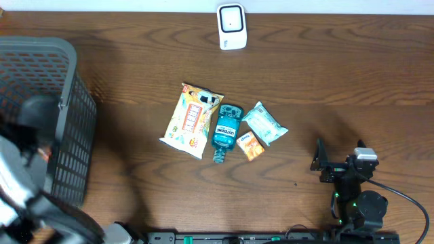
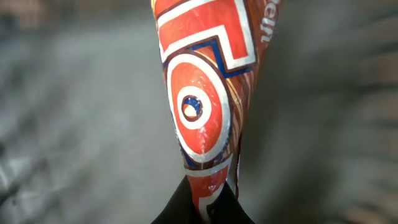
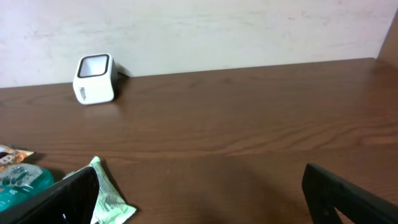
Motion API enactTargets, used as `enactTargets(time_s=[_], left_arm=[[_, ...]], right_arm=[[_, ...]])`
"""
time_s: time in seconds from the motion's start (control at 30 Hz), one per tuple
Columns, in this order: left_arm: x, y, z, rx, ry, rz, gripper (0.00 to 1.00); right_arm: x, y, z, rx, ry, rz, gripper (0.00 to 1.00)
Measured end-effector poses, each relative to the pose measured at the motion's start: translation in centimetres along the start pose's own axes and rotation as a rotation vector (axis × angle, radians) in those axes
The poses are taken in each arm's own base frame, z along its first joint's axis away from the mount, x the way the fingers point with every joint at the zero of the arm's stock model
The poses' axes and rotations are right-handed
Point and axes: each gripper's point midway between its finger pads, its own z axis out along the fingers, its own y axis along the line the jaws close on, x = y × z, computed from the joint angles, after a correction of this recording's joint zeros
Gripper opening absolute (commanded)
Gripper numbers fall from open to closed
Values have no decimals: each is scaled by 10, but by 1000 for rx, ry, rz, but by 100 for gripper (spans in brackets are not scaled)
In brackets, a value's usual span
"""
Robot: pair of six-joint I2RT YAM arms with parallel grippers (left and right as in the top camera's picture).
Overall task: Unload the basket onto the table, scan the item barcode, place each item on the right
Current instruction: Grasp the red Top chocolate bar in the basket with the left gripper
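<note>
Overhead: my left arm (image 1: 34,115) hangs over the basket (image 1: 64,51) at the left. The scanner (image 1: 231,27) stands at the far edge in the middle, so it lies to the right and farther off. My right gripper (image 1: 339,163) waits near right, jaws apart and empty.

Left wrist: my left gripper (image 2: 202,205) is clamped on the bottom edge of a red packet (image 2: 199,106). Its long axis runs straight up from the gripper. No barcode shows on this face.

Right wrist: the scanner (image 3: 95,78) faces the counter (image 3: 249,137). I judge the left arm must carry the packet over.
</note>
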Motion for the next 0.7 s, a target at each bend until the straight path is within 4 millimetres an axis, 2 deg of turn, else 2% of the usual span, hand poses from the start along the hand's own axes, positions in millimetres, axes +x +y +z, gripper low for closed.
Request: enactTargets(time_s=[0.1, 0.17, 0.23, 0.33, 0.43, 0.53, 0.63, 0.7], left_arm=[[-27, -27, -67, 156, -157, -15, 7], [-33, -39, -111, 262, -245, -27, 7], [-30, -49, -148, 369, -301, -35, 7], [-17, -75, -201, 571, -352, -10, 7], [14, -112, -249, 786, -346, 86, 7], [63, -143, -284, 953, -270, 213, 7], [121, -168, -302, 1059, -148, 348, 7], [150, -180, -305, 1087, -87, 417, 7]], right_arm=[[0, 0, 0, 0, 0, 0, 99], [0, 0, 0, 0, 0, 0, 99], [0, 0, 0, 0, 0, 0, 99], [0, 0, 0, 0, 0, 0, 99], [0, 0, 0, 0, 0, 0, 99], [0, 0, 0, 0, 0, 0, 99], [0, 0, 0, 0, 0, 0, 99], [0, 0, 0, 0, 0, 0, 99]])
